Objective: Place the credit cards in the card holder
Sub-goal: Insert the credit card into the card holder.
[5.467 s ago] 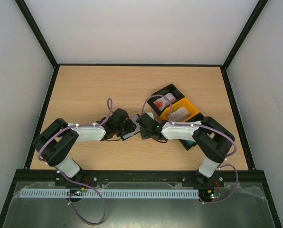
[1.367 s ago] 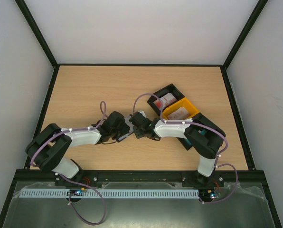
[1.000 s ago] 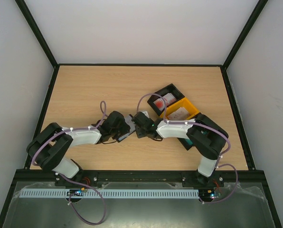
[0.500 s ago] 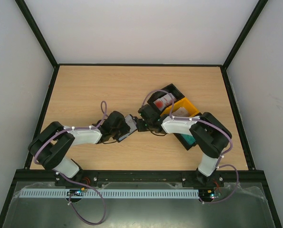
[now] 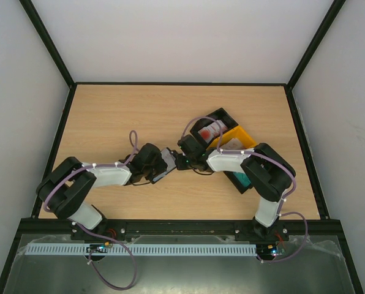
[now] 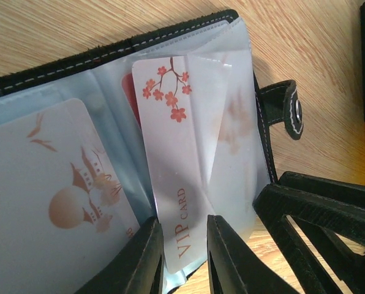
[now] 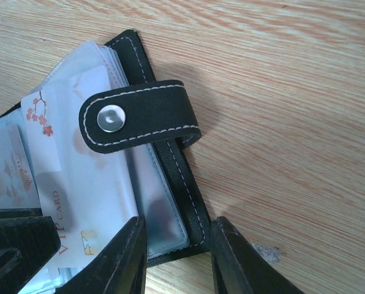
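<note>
So, nearest the arm bases, the two grippers meet nose to nose around the middle of the table (image 5: 109, 110). The card holder (image 6: 240, 147) lies open and flat between them. The left gripper (image 6: 184, 223) has its fingers over a white VIP card (image 6: 170, 141) with red blossoms, right at its near end. It's not clamped on that card. The card's far part is tucked partly under a clear sleeve (image 6: 228, 98) of the holder. Right beside it, in the neighbouring sleeve, sits a pale card (image 6: 66, 196) with a pagoda print.

The right gripper (image 7: 179, 223) straddles the holder's stitched black edge, one finger over the sleeves, the other over bare wood. Its fingers stand apart, and honestly I can't tell if they're squeezing anything. The clasp tab (image 7: 136, 115) sticks up from the holder's outer edge, snap facing outward.

Farther back, beside the right arm, a black bin (image 5: 221, 113) and a yellow bin (image 5: 244, 136) hold more cards (image 5: 208, 130).
</note>
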Robot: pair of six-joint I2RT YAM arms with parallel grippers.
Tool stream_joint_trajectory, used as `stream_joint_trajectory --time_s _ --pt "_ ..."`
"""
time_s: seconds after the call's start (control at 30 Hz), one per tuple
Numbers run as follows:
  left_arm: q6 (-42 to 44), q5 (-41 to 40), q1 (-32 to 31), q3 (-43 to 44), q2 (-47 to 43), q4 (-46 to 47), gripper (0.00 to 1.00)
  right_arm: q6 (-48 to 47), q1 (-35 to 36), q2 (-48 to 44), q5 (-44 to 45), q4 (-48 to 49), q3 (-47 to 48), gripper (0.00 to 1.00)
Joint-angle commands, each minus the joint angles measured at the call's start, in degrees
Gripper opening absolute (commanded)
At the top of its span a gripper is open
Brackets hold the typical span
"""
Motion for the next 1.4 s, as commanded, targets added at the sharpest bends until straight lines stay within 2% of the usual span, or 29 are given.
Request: stream_joint_trajectory --time_s 0.0,0.3,0.47,0.63,0.8,1.13,1.37 --pt "-0.6 1.5 -0.1 -1.1 -0.3 -0.5 0.22 -1.2 0.8 1.7 -1.3 -1.9 -0.1 0.29" --pt "-0.1 2.4 -0.6 -1.6 -0.6 2.9 0.22 -2.7 3.9 2.6 -0.6 -3.3 1.9 0.32" --pt "-1.9 -2.2 -0.6 -1.4 -3.0 -3.1 0.23 -0.4 4.1 -0.2 0.7 -3.4 2.2 0.34" --pt "-2.9 -6.4 -0.6 -2.7 -7.4 -6.1 0.25 2.0 4.0 -1.6 7.4 -4.2 3.0 0.44" --pt "-2.8 -7.3 -0.6 -3.7 -10.2 -6.2 0.3 0.9 3.9 2.1 3.9 -3.7 4.8 0.42" --pt "-3.4 -5.0 -0.2 -3.0 -5.7 -7.0 0.36 4.1 4.2 0.3 -2.1 -1.4 2.0 0.39" --pt "-3.1 -2.5 -0.1 -3.3 -4.3 -4.9 0.33 6.3 4.8 -0.1 -6.2 1.3 0.4 0.39"
